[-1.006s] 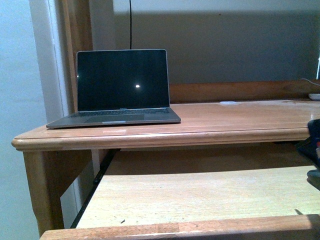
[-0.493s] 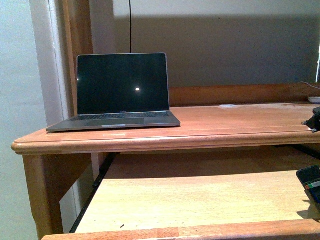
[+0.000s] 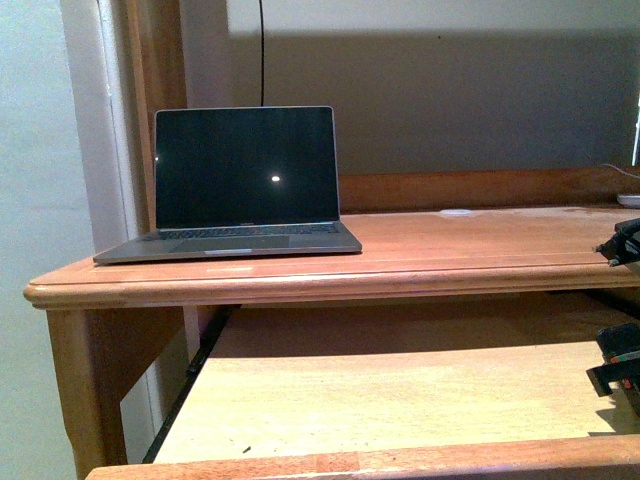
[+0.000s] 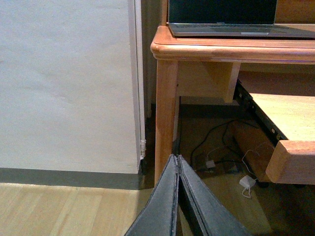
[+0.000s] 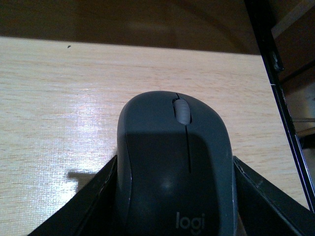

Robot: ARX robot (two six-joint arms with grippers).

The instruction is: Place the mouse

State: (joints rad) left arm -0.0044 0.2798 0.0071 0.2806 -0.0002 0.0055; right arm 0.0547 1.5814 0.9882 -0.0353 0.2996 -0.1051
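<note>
At the far left a pale wall (image 4: 64,83) runs down to a wood floor (image 4: 64,211). The left claw (image 4: 176,160) hangs there, well above the floor and just short of the bench leg (image 4: 166,118). Its two dark fingers (image 4: 162,201) are pressed flat together with nothing between them. Behind the leg, loose cables (image 4: 216,147) lie on the floor under the bench.

On the left part of the bench (image 3: 450,240) an open laptop (image 3: 245,170) stands with its screen dark except for one small bright reflection. The rest of the benchtop to its right is bare wood but for a small flat white item and a pale dish at the far right. Below it a pale pull-out shelf (image 3: 400,400) is drawn forward, running on a black rail along its left side.

The right claw (image 5: 174,158) shows in the front view only as a dark shape at the right edge, level with the shelf. Its wrist camera tells more: the black fingers (image 5: 93,196) close narrowly on the two flanks of the mouse (image 5: 162,128) — a dark grey one with a light scroll wheel and a "logi" mark. The mouse sits in that grip over the right part of the shelf, near the black rail on that side. It throws a small shadow on the wood, but whether its underside touches the shelf I cannot tell.
</note>
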